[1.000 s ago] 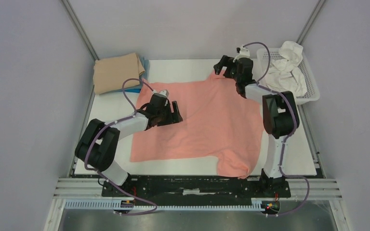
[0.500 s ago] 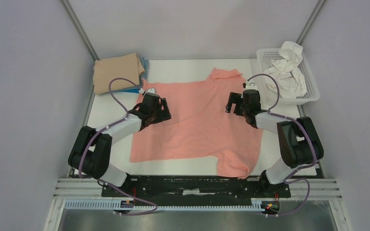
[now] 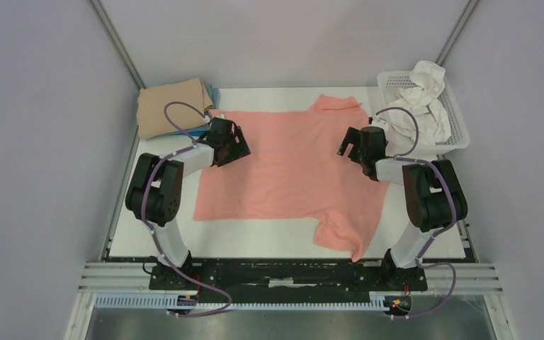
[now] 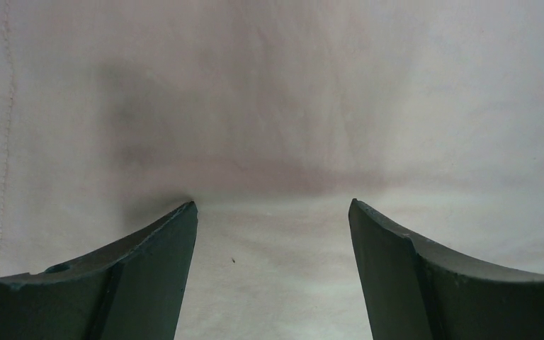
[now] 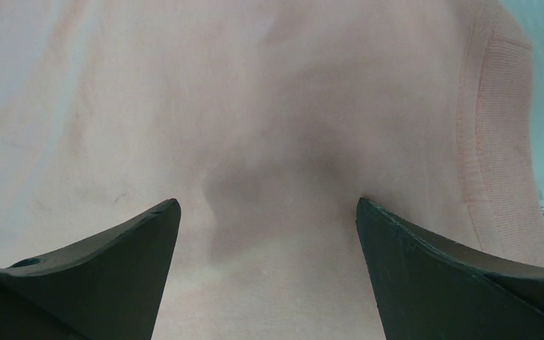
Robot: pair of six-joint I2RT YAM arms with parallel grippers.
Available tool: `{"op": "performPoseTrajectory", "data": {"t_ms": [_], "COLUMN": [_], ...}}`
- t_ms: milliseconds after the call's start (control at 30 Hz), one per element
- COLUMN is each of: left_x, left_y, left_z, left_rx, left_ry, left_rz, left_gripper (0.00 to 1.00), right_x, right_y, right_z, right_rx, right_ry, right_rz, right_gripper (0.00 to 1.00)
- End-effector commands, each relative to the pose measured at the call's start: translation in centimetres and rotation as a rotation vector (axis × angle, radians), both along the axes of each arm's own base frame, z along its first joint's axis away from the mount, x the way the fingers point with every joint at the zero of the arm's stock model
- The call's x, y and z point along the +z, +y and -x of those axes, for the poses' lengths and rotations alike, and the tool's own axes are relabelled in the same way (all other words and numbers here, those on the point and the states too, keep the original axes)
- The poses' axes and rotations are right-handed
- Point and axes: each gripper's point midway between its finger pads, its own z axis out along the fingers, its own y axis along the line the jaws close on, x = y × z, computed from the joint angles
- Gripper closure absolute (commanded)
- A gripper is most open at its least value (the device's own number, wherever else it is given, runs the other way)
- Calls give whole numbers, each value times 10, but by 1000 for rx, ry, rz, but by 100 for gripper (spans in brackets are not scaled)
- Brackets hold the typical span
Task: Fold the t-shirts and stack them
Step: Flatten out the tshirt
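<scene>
Showing one pink t-shirt, two folded t-shirts

salmon-pink tee, tan tee, blue tee, white mesh basket.

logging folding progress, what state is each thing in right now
salmon-pink t-shirt: spread out, near sleeve rumpled
tan t-shirt: folded, stacked on the blue one
blue t-shirt: under the tan, mostly hidden
basket: holds crumpled white cloth
left pincer: open, empty
right pincer: open, empty
</scene>
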Motion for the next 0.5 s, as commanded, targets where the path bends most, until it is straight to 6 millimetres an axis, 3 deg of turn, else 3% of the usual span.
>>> {"op": "performPoseTrajectory", "data": {"t_ms": [0, 100, 233, 367, 467], "left_x": [-24, -9, 31, 65, 70], "left_y": [1, -6, -21, -21, 3], "left_z": [-3, -13, -11, 22, 71], "left_rx": [10, -18, -73, -84, -7], "left_ry": [82, 51, -18, -81, -53], "left_rz": [4, 22, 95, 106, 79], "left_gripper": [16, 16, 16, 16, 16], "right_x": [-20, -2, 38, 70, 77], "right_y": [-12, -8, 8, 17, 11], "right_z": [3, -6, -4, 28, 63], "right_rx": [-33, 29, 130, 157, 136], "right_ry": [79, 43, -30, -105, -152], "right_rz": [34, 56, 100, 88, 58], "right_gripper": [2, 2, 2, 2, 2]}}
